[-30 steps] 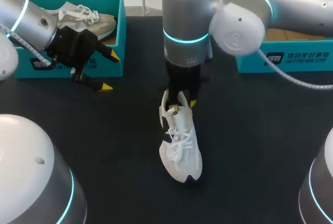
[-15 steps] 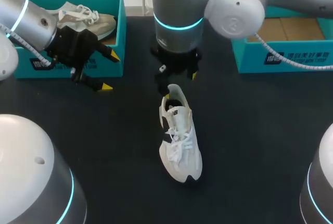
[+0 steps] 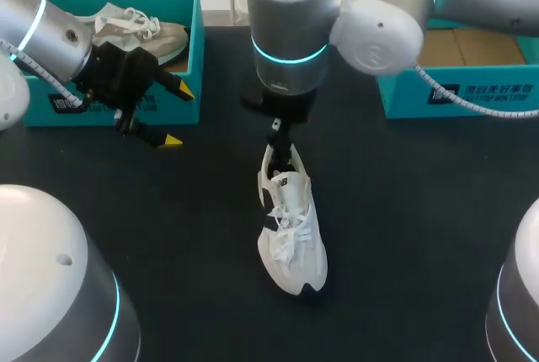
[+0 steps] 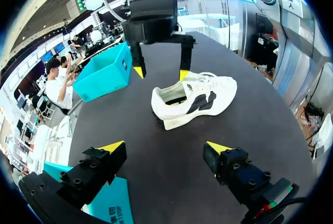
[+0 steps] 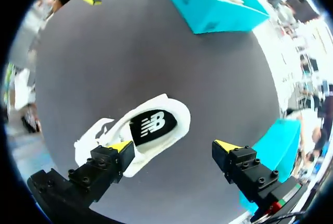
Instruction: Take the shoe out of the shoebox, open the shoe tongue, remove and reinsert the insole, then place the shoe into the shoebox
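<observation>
Over at the upper left of the frame, a teal shoebox (image 3: 194,50) holds a tan shoe (image 3: 160,38). The left gripper (image 3: 177,115) hangs just in front of it, fingers wide and empty. At centre the white shoe (image 3: 290,231) lies on the table (image 3: 421,227). The right gripper (image 5: 174,146) hovers over its heel, spread wide, holding nothing. A second shoebox (image 3: 472,93) sits at the upper right.
</observation>
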Tool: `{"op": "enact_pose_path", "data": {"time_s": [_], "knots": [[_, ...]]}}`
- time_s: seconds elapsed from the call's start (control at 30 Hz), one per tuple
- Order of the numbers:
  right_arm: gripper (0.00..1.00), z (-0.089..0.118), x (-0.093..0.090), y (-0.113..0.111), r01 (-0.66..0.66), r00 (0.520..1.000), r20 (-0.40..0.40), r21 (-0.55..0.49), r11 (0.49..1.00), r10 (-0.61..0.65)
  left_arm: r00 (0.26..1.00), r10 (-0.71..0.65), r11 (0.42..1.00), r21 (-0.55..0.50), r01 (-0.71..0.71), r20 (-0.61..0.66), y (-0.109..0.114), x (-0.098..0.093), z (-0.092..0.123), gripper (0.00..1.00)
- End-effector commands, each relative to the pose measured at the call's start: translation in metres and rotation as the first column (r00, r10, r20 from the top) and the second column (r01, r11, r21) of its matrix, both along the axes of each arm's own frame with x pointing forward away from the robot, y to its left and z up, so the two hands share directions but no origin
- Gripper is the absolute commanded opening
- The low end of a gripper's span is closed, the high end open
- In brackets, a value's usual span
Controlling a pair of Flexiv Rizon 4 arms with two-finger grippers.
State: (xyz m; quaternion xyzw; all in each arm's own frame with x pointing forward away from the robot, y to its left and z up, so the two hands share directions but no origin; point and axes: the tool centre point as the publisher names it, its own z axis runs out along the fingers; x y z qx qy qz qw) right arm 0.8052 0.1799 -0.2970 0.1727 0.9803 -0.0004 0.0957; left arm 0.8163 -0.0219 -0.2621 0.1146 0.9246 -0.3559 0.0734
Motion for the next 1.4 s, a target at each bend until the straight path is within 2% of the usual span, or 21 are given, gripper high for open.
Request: {"op": "enact_pose_path", "data": {"time_s": [0.03, 0.23, 0.37, 0.47, 0.53, 0.57, 0.63, 0.73, 0.87, 1.17, 1.27, 1.37, 1.4], "knots": [[1.00, -0.023, 0.015, 0.016, -0.029, 1.000, -0.006, -0.017, 0.999, 0.029, 1.000, 0.000, 1.000, 0.002, 0.000, 0.001, 0.001, -0.001, 0.000, 1.00], [1.00, -0.047, 0.029, 0.019, -0.049, 0.999, 0.019, -0.008, 0.999, 0.049, 1.000, 0.000, 1.000, 0.002, 0.000, 0.001, 0.001, -0.001, 0.000, 1.00], [1.00, -0.060, 0.031, 0.018, -0.074, 0.997, 0.025, -0.029, 0.997, 0.074, 1.000, 0.000, 1.000, 0.002, 0.000, 0.001, 0.001, -0.001, 0.000, 1.00], [0.93, -0.070, 0.032, 0.014, -0.084, 0.996, 0.025, -0.039, 0.996, 0.085, 1.000, 0.000, 1.000, 0.002, 0.000, 0.001, 0.001, -0.001, 0.000, 1.00], [0.80, -0.074, 0.033, 0.012, -0.086, 0.996, 0.017, -0.037, 0.996, 0.087, 1.000, 0.000, 1.000, 0.002, 0.000, 0.001, 0.001, -0.001, 0.000, 1.00], [0.76, -0.076, 0.033, 0.011, -0.089, 0.996, 0.015, -0.041, 0.995, 0.090, 1.000, 0.000, 1.000, 0.002, 0.000, 0.001, 0.001, -0.001, 0.000, 1.00], [0.47, -0.079, 0.033, 0.010, -0.099, 0.995, 0.009, -0.051, 0.994, 0.099, 1.000, 0.000, 1.000, 0.002, 0.000, 0.001, 0.001, -0.001, 0.000, 1.00], [0.34, -0.083, 0.034, 0.010, -0.104, 0.995, 0.005, -0.059, 0.993, 0.104, 1.000, 0.000, 1.000, 0.002, 0.000, 0.001, 0.001, -0.001, 0.000, 1.00], [0.00, -0.086, 0.034, 0.007, -0.077, 0.997, 0.015, -0.079, 0.994, 0.078, 1.000, 0.000, 1.000, 0.002, 0.000, 0.001, 0.001, -0.001, 0.000, 1.00], [0.00, -0.084, 0.032, -0.001, 0.044, 0.998, 0.055, -0.107, 0.993, -0.038, 1.000, 0.000, 1.000, 0.002, 0.000, 0.001, 0.001, -0.001, 0.000, 1.00], [0.00, -0.071, 0.033, -0.004, 0.067, 0.997, 0.046, -0.118, 0.991, -0.062, 1.000, 0.000, 1.000, 0.002, 0.000, 0.001, 0.001, -0.001, 0.000, 1.00], [0.00, -0.044, 0.035, -0.011, 0.073, 0.997, -0.003, -0.117, 0.990, -0.074, 1.000, 0.000, 1.000, 0.002, 0.000, 0.001, 0.001, -0.001, 0.000, 1.00], [0.00, -0.032, 0.036, -0.015, 0.072, 0.997, 0.004, -0.123, 0.990, -0.072, 1.000, 0.000, 1.000, 0.002, 0.000, 0.001, 0.001, -0.001, 0.000, 1.00]]}}
